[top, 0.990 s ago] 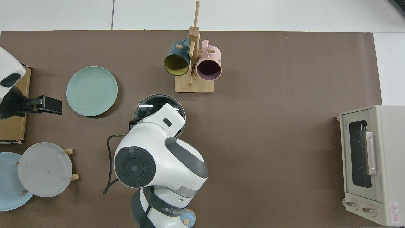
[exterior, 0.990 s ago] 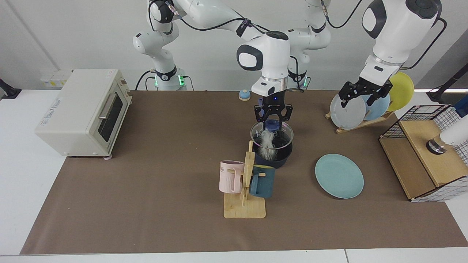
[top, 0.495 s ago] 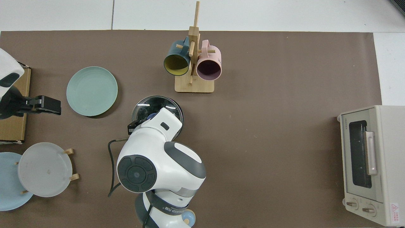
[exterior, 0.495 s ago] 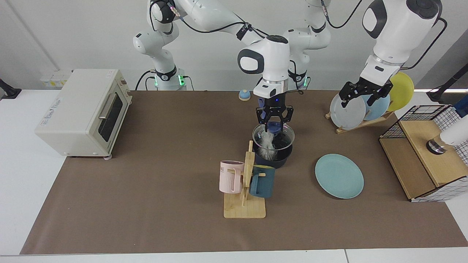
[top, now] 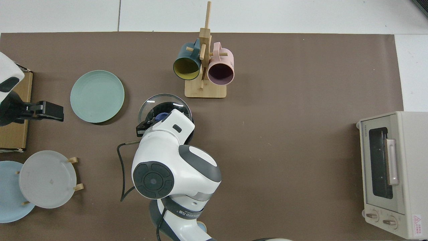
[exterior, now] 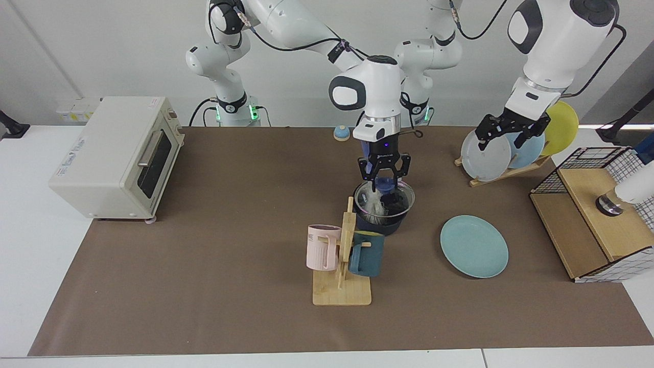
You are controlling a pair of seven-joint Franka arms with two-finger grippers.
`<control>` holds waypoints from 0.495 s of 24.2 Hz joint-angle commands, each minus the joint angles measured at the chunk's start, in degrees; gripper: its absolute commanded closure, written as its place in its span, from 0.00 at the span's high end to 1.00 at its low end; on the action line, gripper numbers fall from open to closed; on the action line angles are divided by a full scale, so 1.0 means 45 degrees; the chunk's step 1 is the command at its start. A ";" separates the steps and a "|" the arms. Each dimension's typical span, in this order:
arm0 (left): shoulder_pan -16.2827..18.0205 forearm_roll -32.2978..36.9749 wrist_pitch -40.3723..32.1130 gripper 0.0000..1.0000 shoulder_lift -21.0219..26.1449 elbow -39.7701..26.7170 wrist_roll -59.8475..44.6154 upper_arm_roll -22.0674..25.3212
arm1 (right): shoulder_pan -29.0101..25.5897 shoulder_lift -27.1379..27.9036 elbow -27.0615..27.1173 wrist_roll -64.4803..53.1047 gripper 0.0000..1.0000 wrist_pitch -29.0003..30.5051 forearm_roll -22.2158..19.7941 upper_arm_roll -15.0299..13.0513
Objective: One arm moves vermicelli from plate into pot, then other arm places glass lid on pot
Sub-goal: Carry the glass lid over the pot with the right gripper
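My right gripper (exterior: 384,177) reaches in from the arm with the blue wrist light and is shut on the blue knob (top: 163,116) of the glass lid (exterior: 403,190). The lid is held tilted over the dark navy pot (exterior: 380,223), at or just above its rim. White vermicelli (exterior: 377,205) shows through the glass inside the pot. In the top view the lid's rim (top: 157,99) shows and the arm hides most of the pot. The teal plate (exterior: 474,246) (top: 97,96) lies bare beside the pot. My left gripper (exterior: 511,135) (top: 50,111) waits open, up by the dish rack.
A wooden mug rack (exterior: 341,286) with a pink mug (exterior: 322,248) and a dark teal mug (exterior: 366,254) stands right in front of the pot. A dish rack holds grey (exterior: 484,153), pale blue and yellow plates. A toaster oven (exterior: 117,156) and a wire-and-wood box (exterior: 598,214) flank the mat.
My right gripper has carried the lid down and toward the mug rack, bringing it over the pot's rim. The left arm has barely moved.
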 commanded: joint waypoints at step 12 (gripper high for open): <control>-0.0038 0.0033 -0.0076 1.00 -0.0061 0.0049 -0.0036 0.0131 | -0.0352 0.0576 0.0316 -0.0572 0.00 0.0808 -0.0522 0.0077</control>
